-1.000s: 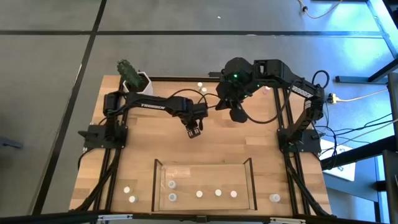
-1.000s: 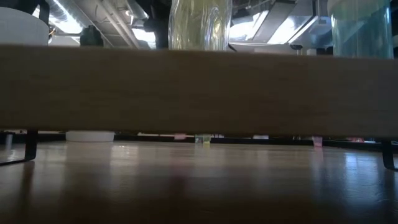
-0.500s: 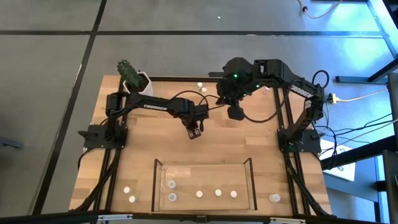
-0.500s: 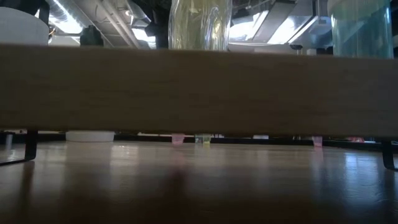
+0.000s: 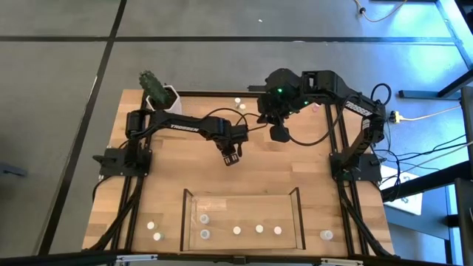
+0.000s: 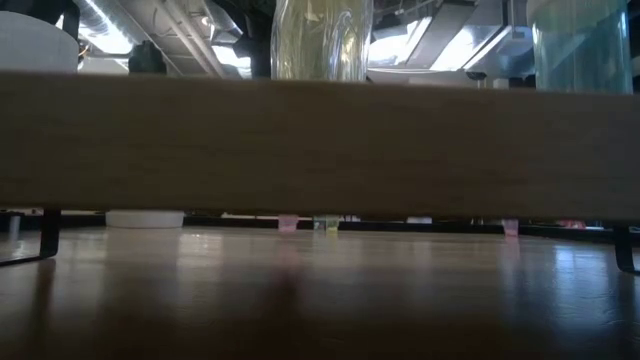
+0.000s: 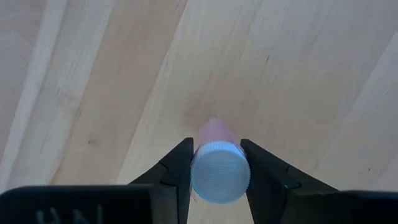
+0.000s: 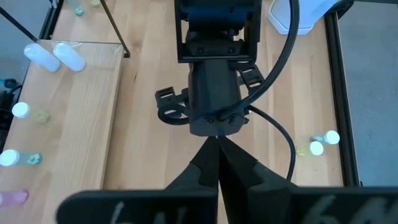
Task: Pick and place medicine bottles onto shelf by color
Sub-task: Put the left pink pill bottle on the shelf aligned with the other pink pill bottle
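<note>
Two "TROSSEN" labels, one on each arm [image 5: 177, 125]

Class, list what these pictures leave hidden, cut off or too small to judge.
- Low view: the pale wooden board hides much of both arms behind it.
- High view: the tiny pale-capped bottles in the clear-walled tray are too small to tell colours.
- Left wrist view: the pink bottle with the white ribbed cap hides its own base between the left gripper's fingers.

"TROSSEN" in white letters along each arm's link; nothing else legible.
</note>
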You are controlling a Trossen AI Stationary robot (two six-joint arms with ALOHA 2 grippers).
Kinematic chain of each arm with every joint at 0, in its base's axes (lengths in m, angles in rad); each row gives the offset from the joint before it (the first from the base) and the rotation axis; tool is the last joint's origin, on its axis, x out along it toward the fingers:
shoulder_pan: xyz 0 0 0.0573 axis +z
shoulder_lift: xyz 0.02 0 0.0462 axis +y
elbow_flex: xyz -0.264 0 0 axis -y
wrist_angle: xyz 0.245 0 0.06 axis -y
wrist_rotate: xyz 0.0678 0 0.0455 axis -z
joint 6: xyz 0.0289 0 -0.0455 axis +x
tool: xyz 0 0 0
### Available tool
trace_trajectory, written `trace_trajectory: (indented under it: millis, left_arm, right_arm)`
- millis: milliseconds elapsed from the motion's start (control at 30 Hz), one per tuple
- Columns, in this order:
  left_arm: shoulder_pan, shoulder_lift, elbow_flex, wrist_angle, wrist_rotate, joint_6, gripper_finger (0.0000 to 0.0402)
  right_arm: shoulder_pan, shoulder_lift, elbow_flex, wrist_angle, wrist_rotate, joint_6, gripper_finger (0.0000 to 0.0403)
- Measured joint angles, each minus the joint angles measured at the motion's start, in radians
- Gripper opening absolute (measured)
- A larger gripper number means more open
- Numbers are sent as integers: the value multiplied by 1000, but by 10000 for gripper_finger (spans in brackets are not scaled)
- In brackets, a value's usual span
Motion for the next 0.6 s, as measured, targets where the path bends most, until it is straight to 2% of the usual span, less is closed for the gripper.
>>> trace_trajectory:
  millis: [367,600]
  left_arm:
    - [0,0,0,16,0,3,113]
    - [0,0,0,18,0,-18,137]
  right_arm:
    - [0,0,0,0,0,-1,4]
    - [0,0,0,0,0,-2,4]
